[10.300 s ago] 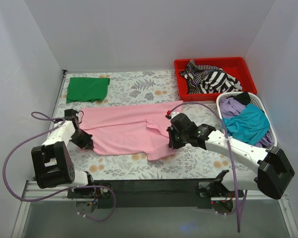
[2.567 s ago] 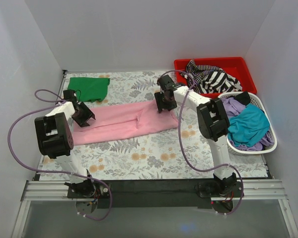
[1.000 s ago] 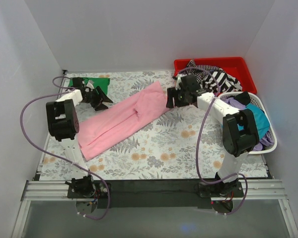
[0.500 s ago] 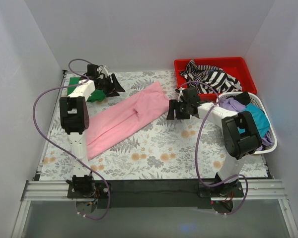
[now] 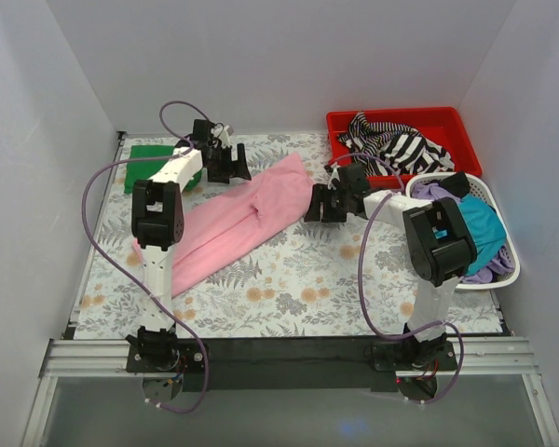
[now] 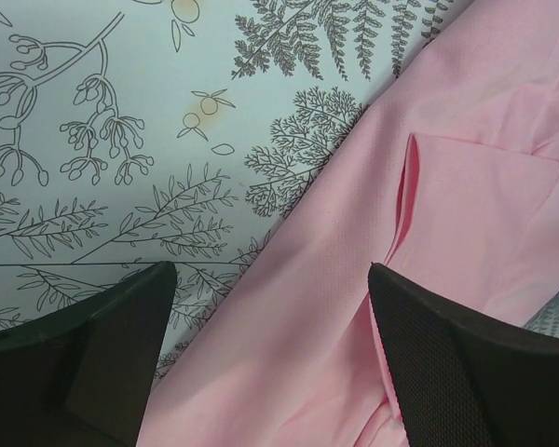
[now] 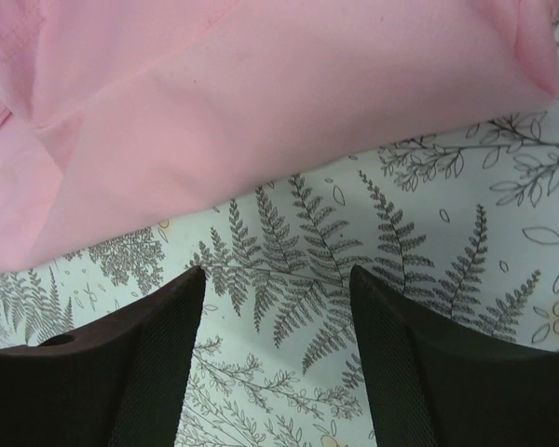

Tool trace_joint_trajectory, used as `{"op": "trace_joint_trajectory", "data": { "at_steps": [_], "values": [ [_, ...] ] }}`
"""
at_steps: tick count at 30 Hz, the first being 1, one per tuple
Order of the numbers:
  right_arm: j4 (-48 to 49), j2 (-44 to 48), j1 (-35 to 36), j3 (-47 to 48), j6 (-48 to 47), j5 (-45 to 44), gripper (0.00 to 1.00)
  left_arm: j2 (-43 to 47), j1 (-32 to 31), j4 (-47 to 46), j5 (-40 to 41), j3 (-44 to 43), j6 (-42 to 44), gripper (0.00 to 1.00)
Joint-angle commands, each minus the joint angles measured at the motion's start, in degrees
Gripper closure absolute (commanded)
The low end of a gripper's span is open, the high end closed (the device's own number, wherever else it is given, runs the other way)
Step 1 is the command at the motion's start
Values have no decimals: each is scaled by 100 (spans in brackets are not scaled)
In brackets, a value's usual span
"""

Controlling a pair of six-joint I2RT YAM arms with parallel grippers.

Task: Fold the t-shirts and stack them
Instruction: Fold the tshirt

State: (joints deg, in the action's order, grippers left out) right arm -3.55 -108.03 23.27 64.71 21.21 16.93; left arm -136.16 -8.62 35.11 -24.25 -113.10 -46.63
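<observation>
The table has a cloth printed with leaves. The pink shirt lies on it as a long band, slanting from the near left up to the middle of the far side. At the right edge stands a white basket with a teal shirt and a purple shirt inside. Behind the basket, a red bin holds a striped shirt. A green shirt lies folded flat in the far left corner, apart from the pink one.

The left gripper hangs over the far end of the pink shirt, above its left edge and the bare cloth beside it. Its jaws are spread wide and hold nothing. The right gripper sits low just off the shirt's right edge near that same end. Its jaws are also wide apart, with only the printed cloth between them.
</observation>
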Motion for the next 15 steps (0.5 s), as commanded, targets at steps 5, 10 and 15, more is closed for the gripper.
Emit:
{"op": "trace_joint_trajectory", "data": {
  "at_steps": [5, 10, 15],
  "values": [
    [-58, -771, 38, 603, 164, 65, 33, -43, -105, 461, 395, 350, 128, 39],
    [-137, -1071, 38, 1052, 199, 74, 41, 54, -105, 488, 456, 534, 5, 70],
    [-347, -1475, 64, 1675, 155, 118, 58, 194, -105, 462, 465, 867, -206, 94]
  ]
}}
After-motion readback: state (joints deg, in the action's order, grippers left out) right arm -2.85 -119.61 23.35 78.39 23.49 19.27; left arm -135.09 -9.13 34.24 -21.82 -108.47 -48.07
